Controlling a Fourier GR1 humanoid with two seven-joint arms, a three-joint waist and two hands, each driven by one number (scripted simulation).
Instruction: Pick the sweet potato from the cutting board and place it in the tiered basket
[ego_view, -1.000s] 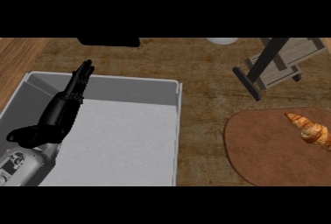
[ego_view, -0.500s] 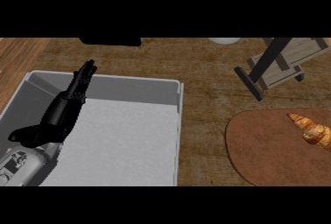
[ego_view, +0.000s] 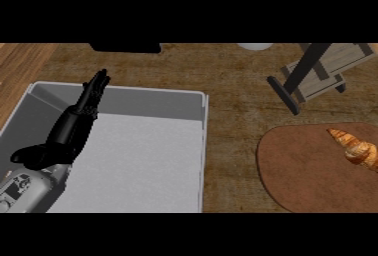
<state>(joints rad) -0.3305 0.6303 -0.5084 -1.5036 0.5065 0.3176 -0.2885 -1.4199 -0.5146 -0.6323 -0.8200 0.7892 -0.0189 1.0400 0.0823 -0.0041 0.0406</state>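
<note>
An orange-brown sweet potato (ego_view: 355, 148) lies on the round brown cutting board (ego_view: 310, 170) at the right, partly cut off by the view's right edge. The tiered basket (ego_view: 317, 70), with a dark frame and pale wooden shelves, stands at the upper right behind the board. My left hand (ego_view: 74, 125) rests over the grey sink at the left, fingers straight and pointing away, holding nothing. It is far from the board and the basket. My right hand does not show.
A grey rectangular sink (ego_view: 188, 102) takes up the left half of the wooden counter. A dark object (ego_view: 125, 47) and a white round thing (ego_view: 255, 46) sit along the far edge.
The view has barely shifted, so the sink, board and basket sit about where they were. My left hand holds the same pose.
</note>
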